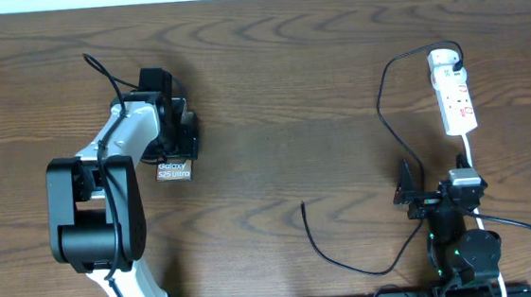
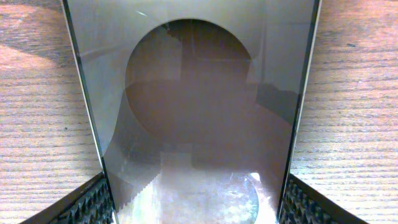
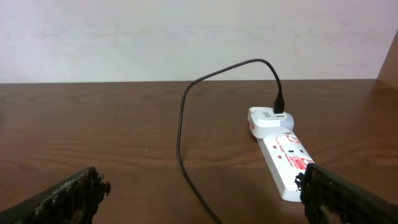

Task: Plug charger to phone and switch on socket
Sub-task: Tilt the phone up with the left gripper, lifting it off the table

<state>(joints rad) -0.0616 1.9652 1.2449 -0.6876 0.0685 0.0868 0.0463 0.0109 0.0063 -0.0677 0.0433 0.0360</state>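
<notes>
The phone (image 1: 174,170), a dark slab with white "Galaxy S25 Ultra" lettering, sits at the left of the table. My left gripper (image 1: 179,151) is shut on it. In the left wrist view the phone (image 2: 199,93) fills the space between the ribbed pads (image 2: 93,202), which press on its two long edges. The charger cable (image 1: 383,111) runs from a white adapter (image 1: 443,59) on the socket (image 1: 457,103), and its loose tip (image 1: 303,205) lies mid-table. My right gripper (image 1: 417,193) stands open near the cable (image 3: 180,137), holding nothing, with the socket (image 3: 287,163) ahead to its right.
A thicker white cord (image 1: 471,156) leaves the socket's near end toward the right arm's base. A pale wall (image 3: 186,37) rises behind the table's far edge. Bare wood lies between the phone and the cable tip.
</notes>
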